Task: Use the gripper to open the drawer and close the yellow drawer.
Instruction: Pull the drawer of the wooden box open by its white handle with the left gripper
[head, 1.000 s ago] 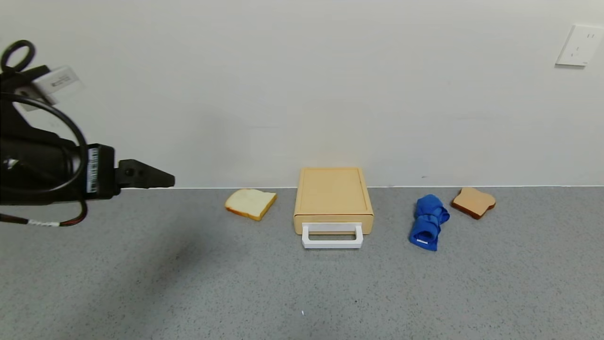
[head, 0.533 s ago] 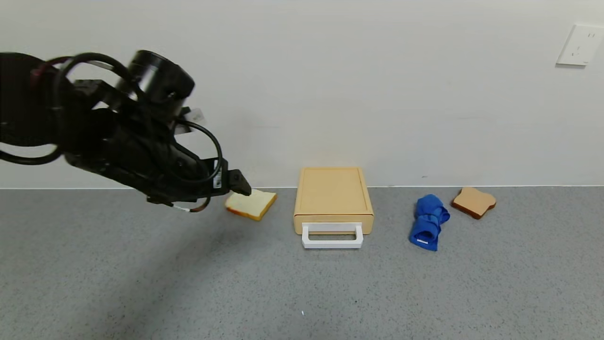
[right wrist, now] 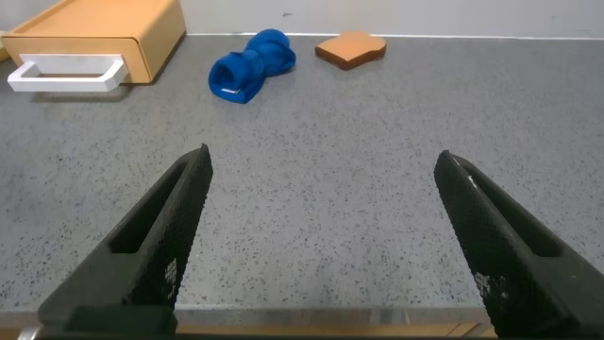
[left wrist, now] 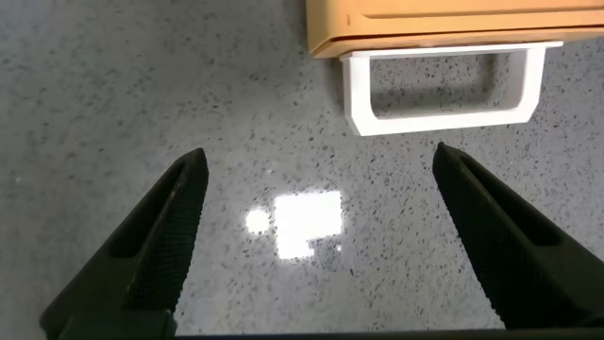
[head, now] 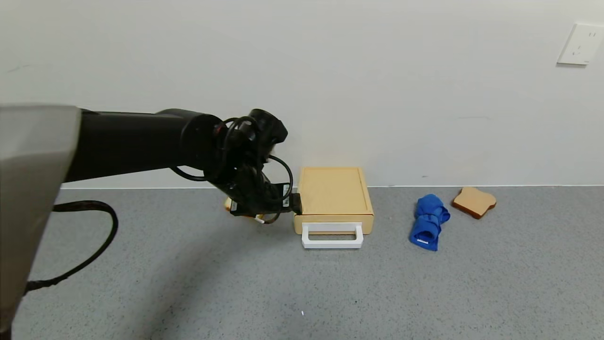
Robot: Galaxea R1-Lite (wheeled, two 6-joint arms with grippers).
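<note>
The yellow drawer (head: 332, 191) is a flat yellow-tan case against the back wall, with its tray pushed in flush. Its white loop handle (head: 332, 235) sticks out toward me. My left gripper (head: 296, 204) hangs just left of the drawer's front left corner, above the table. In the left wrist view the left gripper (left wrist: 321, 165) is open and empty over bare table, and the handle (left wrist: 444, 87) lies a short way beyond its fingertips. My right gripper (right wrist: 321, 161) is open and empty, well above the table and far from the drawer (right wrist: 94, 38).
A pale bread slice (head: 228, 204) lies left of the drawer, mostly hidden behind my left wrist. A rolled blue cloth (head: 428, 221) and a brown toast slice (head: 473, 201) lie right of the drawer. A wall socket (head: 579, 44) is at the upper right.
My left arm has swung from the far left across to the drawer's front left corner and dropped lower. It now covers the pale bread slice. The drawer has not moved.
</note>
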